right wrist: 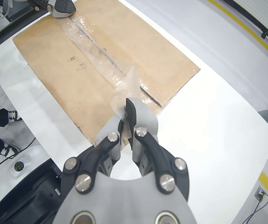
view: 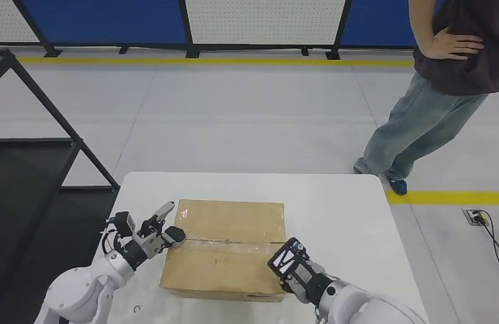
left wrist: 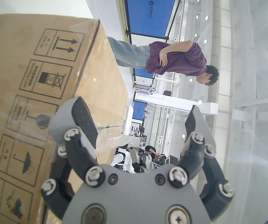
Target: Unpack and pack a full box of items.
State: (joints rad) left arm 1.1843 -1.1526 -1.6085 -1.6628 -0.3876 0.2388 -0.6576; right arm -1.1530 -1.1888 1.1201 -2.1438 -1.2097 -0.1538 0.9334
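Two end effectors work at opposite ends of one cardboard box (view: pixel 225 255). The right end effector (right wrist: pixel 128 108) is clenched, its pads pinching the loose end of the clear tape (right wrist: pixel 129 82) that runs along the box's top seam. That end is peeled up off the cardboard and stands crumpled just ahead of the fingertips. Beyond them the rest of the strip still lies flat along the seam, stretching away to the far end of the lid.

At that far end sits the left end effector (view: pixel 168 223), released, its fingers spread wide. One finger (right wrist: pixel 63 6) lies against the box's top edge where the seam ends. The other finger (left wrist: pixel 193 117) stands free in the air, off the cardboard. Close beside this end effector is the box's end wall, printed with handling symbols.

The box lies closed on a white surface (view: pixel 339 219) with rounded corners, directly under and between both end effectors. Bare surface stretches out beyond the right end effector's outer side. Past the surface the pale floor (view: pixel 249 105) carries a yellow line (view: pixel 217 60), with blue panels (view: pixel 104 20) behind it. A black frame (view: pixel 47 121) stands off the left end effector's outer side, and a socket (view: pixel 474 216) sits on the floor.
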